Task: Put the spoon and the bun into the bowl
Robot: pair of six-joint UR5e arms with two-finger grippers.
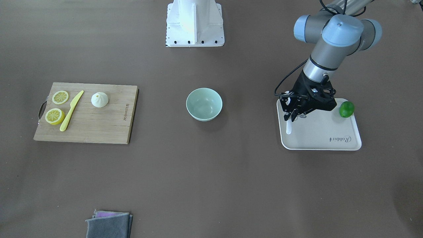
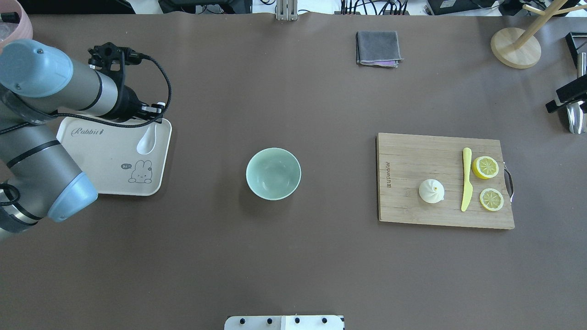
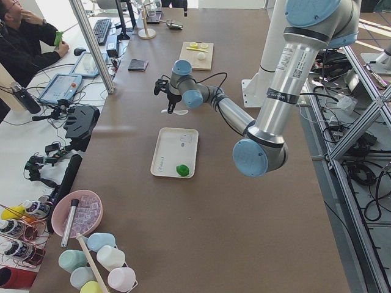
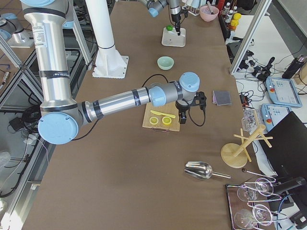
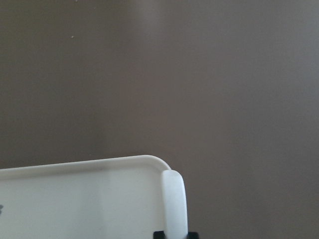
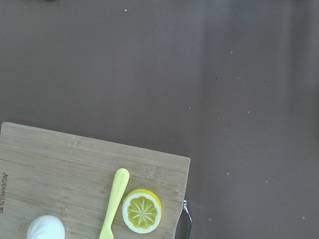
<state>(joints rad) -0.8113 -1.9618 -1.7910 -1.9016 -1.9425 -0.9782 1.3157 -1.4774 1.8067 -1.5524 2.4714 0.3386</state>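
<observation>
The white spoon (image 2: 147, 140) is at the far right corner of a cream tray (image 2: 110, 165). My left gripper (image 1: 289, 118) is shut on its handle (image 5: 174, 204) and holds it well above the tray. The mint-green bowl (image 2: 273, 173) stands empty at the table's middle. The bun (image 2: 431, 191) sits on a wooden cutting board (image 2: 412, 211) on the right. My right gripper (image 4: 182, 120) shows in the exterior right view, above the board's outer end; I cannot tell whether it is open or shut. Its wrist view shows the bun (image 6: 46, 228) at the bottom left.
A green lime (image 1: 346, 109) lies at the tray's edge. A yellow knife (image 2: 466, 178) and two lemon slices (image 2: 485, 167) lie on the board beside the bun. A folded grey cloth (image 2: 377, 48), a wooden stand (image 2: 516, 46) and a metal scoop (image 2: 574, 120) are at the far and right edges.
</observation>
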